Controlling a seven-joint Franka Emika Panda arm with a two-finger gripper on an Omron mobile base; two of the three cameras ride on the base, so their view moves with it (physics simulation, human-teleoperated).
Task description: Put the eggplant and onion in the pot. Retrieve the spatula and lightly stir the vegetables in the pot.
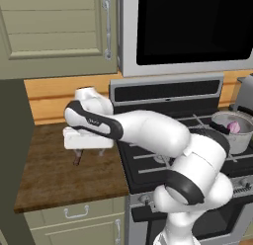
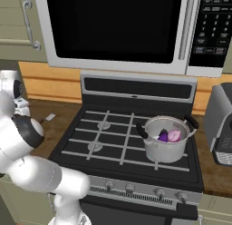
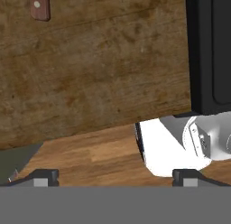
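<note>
The eggplant (image 2: 162, 136) and onion (image 2: 174, 135) are already inside the pot (image 2: 166, 147). The spatula (image 1: 78, 159) lies on the worktop (image 1: 54, 175), left of the pot, under the wide-apart, empty claw (image 1: 90, 152). Stirring is left

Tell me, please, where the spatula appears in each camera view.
Left base view: spatula on the wooden counter, under the open gripper.
Right base view: its grey blade, just left of the stove.
Hand view: its handle end, top left.
Shared landmark: the wooden counter.
</note>
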